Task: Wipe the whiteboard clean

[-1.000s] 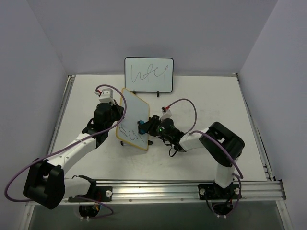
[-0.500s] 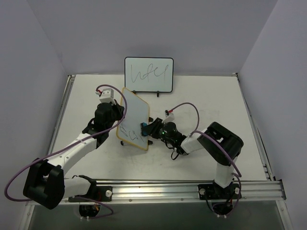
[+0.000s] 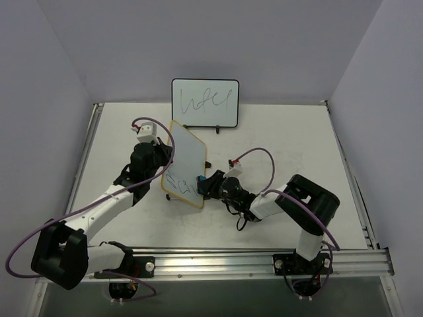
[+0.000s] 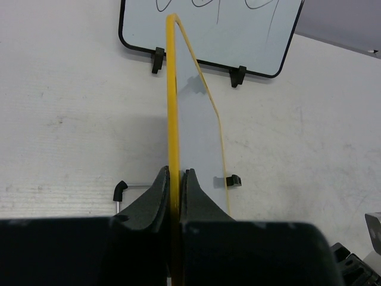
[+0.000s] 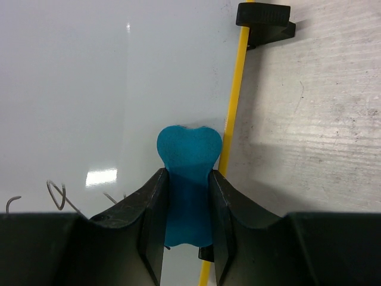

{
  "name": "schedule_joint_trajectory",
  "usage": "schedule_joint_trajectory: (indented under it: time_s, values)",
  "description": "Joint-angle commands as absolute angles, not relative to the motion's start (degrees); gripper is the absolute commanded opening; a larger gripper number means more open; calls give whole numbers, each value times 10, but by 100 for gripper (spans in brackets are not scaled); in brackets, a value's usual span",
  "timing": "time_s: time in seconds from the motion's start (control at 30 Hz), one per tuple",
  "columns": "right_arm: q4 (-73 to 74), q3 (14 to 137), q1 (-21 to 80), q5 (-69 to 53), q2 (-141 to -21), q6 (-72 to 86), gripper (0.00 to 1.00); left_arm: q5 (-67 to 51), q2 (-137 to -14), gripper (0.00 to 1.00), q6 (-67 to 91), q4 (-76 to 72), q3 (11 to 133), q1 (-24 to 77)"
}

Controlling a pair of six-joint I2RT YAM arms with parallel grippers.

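Whiteboard (image 3: 187, 158) sits in left tool (image 4: 174, 179), right tool's (image 5: 186, 176) eraser (image 5: 189, 149) touching it.

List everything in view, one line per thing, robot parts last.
whiteboard: one, white with a yellow frame, tilted up on its edge mid-table, dark scribbles on its near part.
black-framed whiteboard: one, white, upright at the table's far edge, several scribble lines.
eraser: one, blue, against the yellow-framed board's face near its edge.
table: one, white.
rail: one, silver, along the near edge.
cables: two, purple, one looping along each arm.
left gripper: black, shut on the whiteboard's frame.
right gripper: black, shut on the eraser.
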State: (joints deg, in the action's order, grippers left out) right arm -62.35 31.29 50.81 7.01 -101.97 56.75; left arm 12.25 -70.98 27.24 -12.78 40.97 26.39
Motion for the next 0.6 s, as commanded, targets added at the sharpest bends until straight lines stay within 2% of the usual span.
schedule_joint_trajectory:
  time_s: [0.0,0.57]
  values:
    - [-532,297,591,-29,-1033,570,0,92,-725,2,250,-32,367,287]
    - [-522,294,670,-7,-1004,626,0,114,-722,2,294,-117,313,287]
